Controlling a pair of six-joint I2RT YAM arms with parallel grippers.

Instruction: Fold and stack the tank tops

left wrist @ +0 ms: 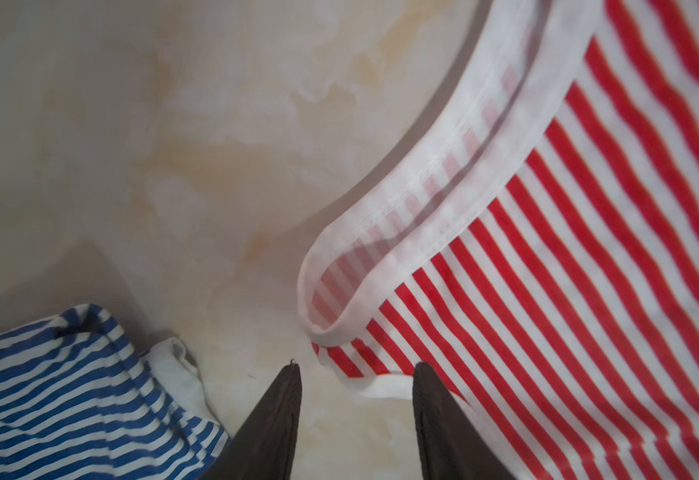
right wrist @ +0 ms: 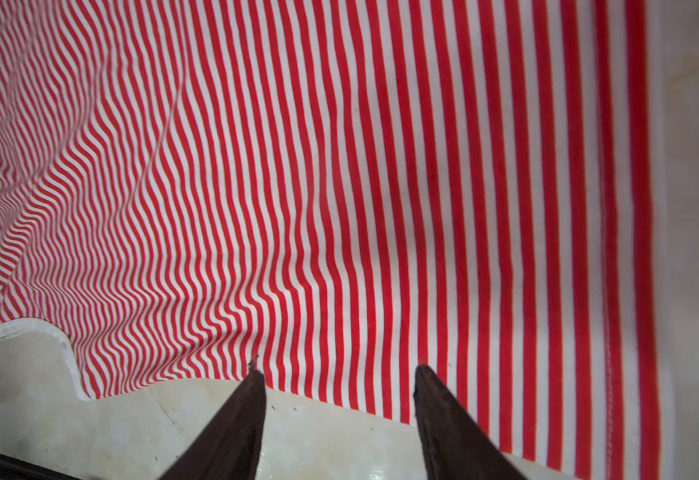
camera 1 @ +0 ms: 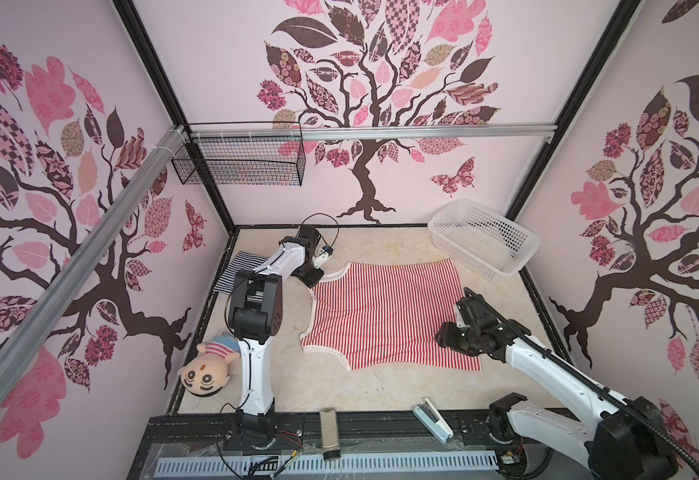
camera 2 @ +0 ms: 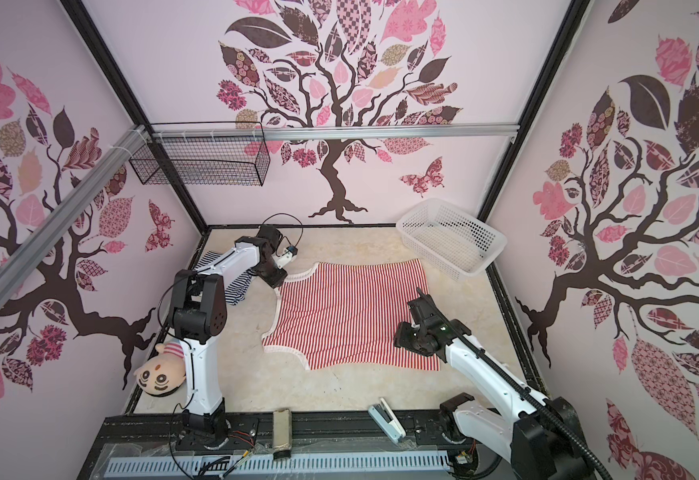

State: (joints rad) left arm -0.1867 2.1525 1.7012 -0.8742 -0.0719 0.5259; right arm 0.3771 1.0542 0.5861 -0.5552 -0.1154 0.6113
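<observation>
Lying spread flat on the table (camera 1: 352,395), the red-and-white tank top (camera 1: 385,316) has bare table along its near edge. A white basket (camera 1: 485,237) sits just beyond its far right corner. The navy-and-white tank top (camera 1: 237,270) lies far left, partly hidden by the left arm. The left tool (left wrist: 357,368), fingers apart and empty, is at a strap end of the red-and-white top. The right tool (right wrist: 337,368), likewise apart, holds nothing at that top's near side edge.

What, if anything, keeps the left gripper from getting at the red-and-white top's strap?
Likely nothing, so yes: the left gripper hangs open right at the strap end of the red-and-white top, which lies uncovered on the table. The navy-and-white top lies off to the side.
</observation>
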